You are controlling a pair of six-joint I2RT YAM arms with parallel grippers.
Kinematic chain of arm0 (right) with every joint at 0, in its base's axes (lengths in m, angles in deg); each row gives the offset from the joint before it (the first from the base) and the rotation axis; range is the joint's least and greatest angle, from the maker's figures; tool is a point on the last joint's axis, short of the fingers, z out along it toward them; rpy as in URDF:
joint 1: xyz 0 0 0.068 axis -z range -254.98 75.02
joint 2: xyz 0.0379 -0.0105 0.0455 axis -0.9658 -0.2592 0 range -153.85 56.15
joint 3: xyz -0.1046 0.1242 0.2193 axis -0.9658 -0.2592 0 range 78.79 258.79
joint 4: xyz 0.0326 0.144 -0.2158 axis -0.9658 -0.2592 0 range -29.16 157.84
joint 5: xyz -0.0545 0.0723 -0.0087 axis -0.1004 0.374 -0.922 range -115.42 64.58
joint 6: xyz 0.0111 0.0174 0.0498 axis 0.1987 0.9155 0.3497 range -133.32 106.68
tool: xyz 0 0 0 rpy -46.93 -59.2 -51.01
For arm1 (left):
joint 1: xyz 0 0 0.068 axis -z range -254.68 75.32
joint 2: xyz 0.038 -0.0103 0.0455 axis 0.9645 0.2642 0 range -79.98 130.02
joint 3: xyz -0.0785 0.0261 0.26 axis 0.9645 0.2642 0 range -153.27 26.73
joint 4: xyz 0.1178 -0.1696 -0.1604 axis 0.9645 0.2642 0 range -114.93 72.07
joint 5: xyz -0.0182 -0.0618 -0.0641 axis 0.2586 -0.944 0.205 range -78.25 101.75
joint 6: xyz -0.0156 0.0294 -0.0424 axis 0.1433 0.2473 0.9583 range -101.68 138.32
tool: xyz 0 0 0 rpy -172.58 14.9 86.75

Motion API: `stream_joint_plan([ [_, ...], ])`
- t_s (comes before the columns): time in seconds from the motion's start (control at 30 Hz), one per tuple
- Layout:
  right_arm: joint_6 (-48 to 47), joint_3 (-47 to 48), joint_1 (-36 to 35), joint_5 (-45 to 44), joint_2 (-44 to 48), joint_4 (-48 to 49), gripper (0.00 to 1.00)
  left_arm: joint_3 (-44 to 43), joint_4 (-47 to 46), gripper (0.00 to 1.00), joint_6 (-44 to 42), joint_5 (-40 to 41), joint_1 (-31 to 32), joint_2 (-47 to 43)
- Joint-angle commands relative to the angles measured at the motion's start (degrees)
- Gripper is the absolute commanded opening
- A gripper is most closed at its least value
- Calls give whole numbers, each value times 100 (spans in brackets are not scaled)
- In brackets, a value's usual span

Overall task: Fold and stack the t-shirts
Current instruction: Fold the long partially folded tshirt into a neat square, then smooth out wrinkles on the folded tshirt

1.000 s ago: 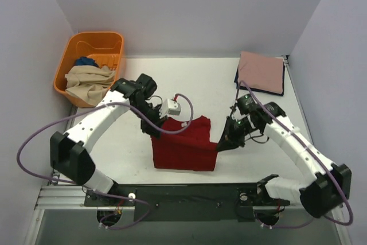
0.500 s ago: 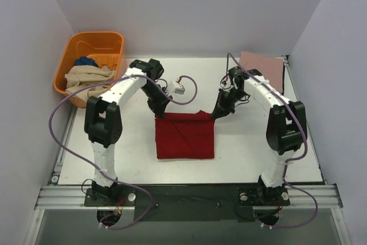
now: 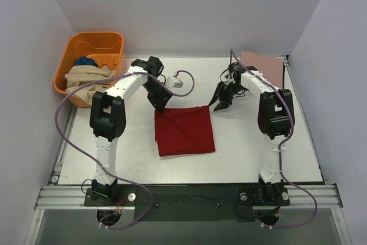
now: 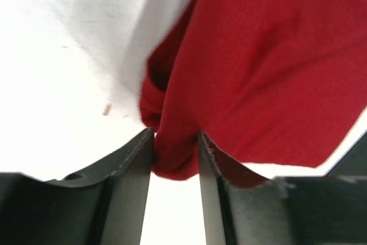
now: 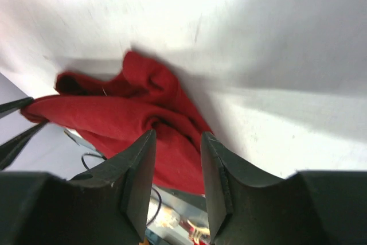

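Dark red cloth t-shirt [image 3: 184,130]: one, folded flat on the white table [image 3: 246,142], right of the orange plastic basket [image 3: 94,35].
In the basket: one beige t-shirt [image 3: 86,78], one blue t-shirt [image 3: 86,61].
Far right of the basket: one dusty pink t-shirt [image 3: 266,67].
My end effectors: two, left end effector [image 4: 176,139] and right end effector [image 5: 178,142], both released, red cloth loose between their fingers.

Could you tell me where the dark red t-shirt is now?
In the top view, the folded dark red cloth t-shirt lies centred on the white table, its far corners by the left hand and right hand.
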Motion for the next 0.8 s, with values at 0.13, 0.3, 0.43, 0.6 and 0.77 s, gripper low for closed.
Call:
stream_joint_plan([
  [0.13, -579, 760, 96, -384, 278, 166, 39, -498, -1242, 63, 1026, -31, -319, -185],
  [0.3, -1292, -196, 70, -157, 991, 508, 45, -60, -1612, 64, 1991, -40, -670, -633],
  [0.43, -1775, -891, -211, -50, 1378, 764, 53, 1316, -1804, 47, 2520, -321, -741, -1459],
  [0.6, -1786, -867, -431, -95, 1011, 992, 55, 3095, -2280, 41, 3030, -673, -689, -2592],
  [0.77, -1653, -454, -361, -235, 588, 1150, 52, 4440, -2885, 61, 3373, -823, -338, -3340],
])
